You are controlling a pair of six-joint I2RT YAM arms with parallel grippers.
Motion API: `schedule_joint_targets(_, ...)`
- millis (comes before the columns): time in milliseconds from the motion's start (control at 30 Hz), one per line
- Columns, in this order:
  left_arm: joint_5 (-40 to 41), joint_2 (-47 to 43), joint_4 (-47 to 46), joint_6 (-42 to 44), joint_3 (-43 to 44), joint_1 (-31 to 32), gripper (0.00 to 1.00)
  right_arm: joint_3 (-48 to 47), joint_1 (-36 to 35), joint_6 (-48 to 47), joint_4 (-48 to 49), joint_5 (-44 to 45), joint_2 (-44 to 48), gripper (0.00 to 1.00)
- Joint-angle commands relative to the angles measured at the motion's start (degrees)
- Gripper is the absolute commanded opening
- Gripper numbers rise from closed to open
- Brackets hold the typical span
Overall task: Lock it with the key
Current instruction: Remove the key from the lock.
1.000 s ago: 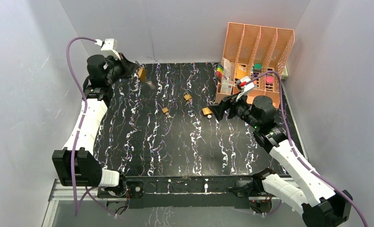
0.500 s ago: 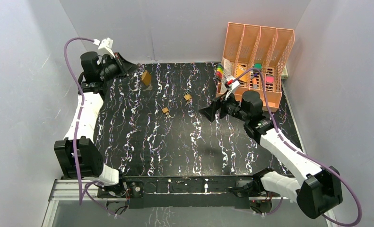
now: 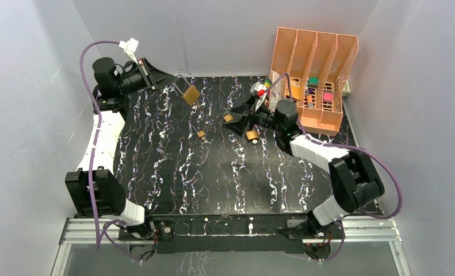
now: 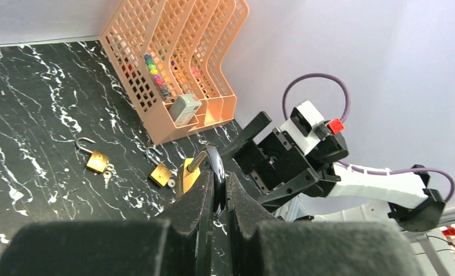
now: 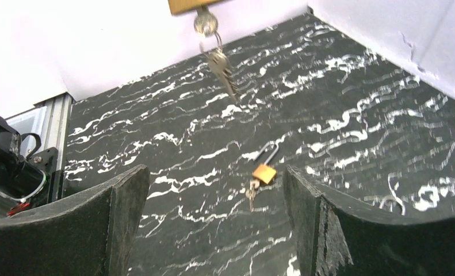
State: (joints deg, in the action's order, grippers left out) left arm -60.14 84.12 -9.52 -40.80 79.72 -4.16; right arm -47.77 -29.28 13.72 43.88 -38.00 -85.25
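A brass padlock (image 3: pixel 191 95) hangs in the air over the back left of the table, its body (image 4: pixel 186 175) just past my left fingers. My left gripper (image 3: pixel 176 76) (image 4: pixel 219 178) is shut on its shackle. In the right wrist view the padlock's lower edge (image 5: pixel 196 4) shows at the top, with a key (image 5: pixel 205 23) in its keyhole and more keys (image 5: pixel 222 66) dangling from the ring. My right gripper (image 3: pixel 239 118) (image 5: pixel 213 172) is open, empty, right of and below the hung padlock and aimed at it.
Three small padlocks with keys lie on the black marbled table (image 3: pixel 173 172): one (image 3: pixel 229 118), another (image 3: pixel 201 134), a third (image 3: pixel 251 135). The middle one (image 5: pixel 264 172) shows between my right fingers. An orange mesh organizer (image 3: pixel 314 63) stands at the back right.
My right arm has swung left from beside the organizer to the table's middle. My left gripper has carried the padlock out to the right, toward the right gripper.
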Motion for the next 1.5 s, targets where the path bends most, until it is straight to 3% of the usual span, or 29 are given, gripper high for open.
schedule_joint_targets(0,-5.02,-4.13,-11.15,-9.16,-2.41,-0.03,0.00,-7.50,-2.56,-1.07,10.48,-4.58,-3.52,0.92)
schedule_joint_targets(433,-7.12,-5.39,-19.64,-14.71,-5.41,0.02,0.00,-18.89,-9.23,-6.98,9.92,-3.28,-14.58,0.89)
schedule_joint_targets(700,-7.19,-6.10,-20.36,-14.84,-6.27,-0.01,0.00,-23.89,-11.03,-6.64,8.08,-2.44,-17.84,0.68)
schedule_joint_targets(833,-7.30,-6.24,-21.04,-14.86,-7.29,-0.01,0.00,-25.40,-11.53,-6.50,5.59,-1.79,-18.56,0.54)
schedule_joint_targets(900,-7.36,-6.22,-21.23,-14.80,-7.48,-0.04,0.00,-26.29,-11.71,-6.19,4.30,-1.85,-19.25,0.42)
schedule_joint_targets(967,-7.23,-6.16,-21.06,-14.41,-7.38,0.04,0.00,-27.33,-11.84,-6.04,2.04,-1.65,-19.69,0.07)
schedule_joint_targets(1000,-7.06,-6.16,-20.62,-13.97,-7.18,-0.05,0.00,-27.45,-11.79,-5.91,1.41,-1.37,-19.73,0.00)
schedule_joint_targets(1167,-5.00,-5.95,-16.03,-10.17,-4.30,-0.13,0.00,-27.47,-11.84,-6.43,-3.73,0.31,-19.11,0.00)
schedule_joint_targets(1467,-6.08,-4.33,-17.58,-12.35,4.91,-1.26,0.00,-21.93,-11.25,-7.86,-4.32,-0.55,-16.30,0.00)
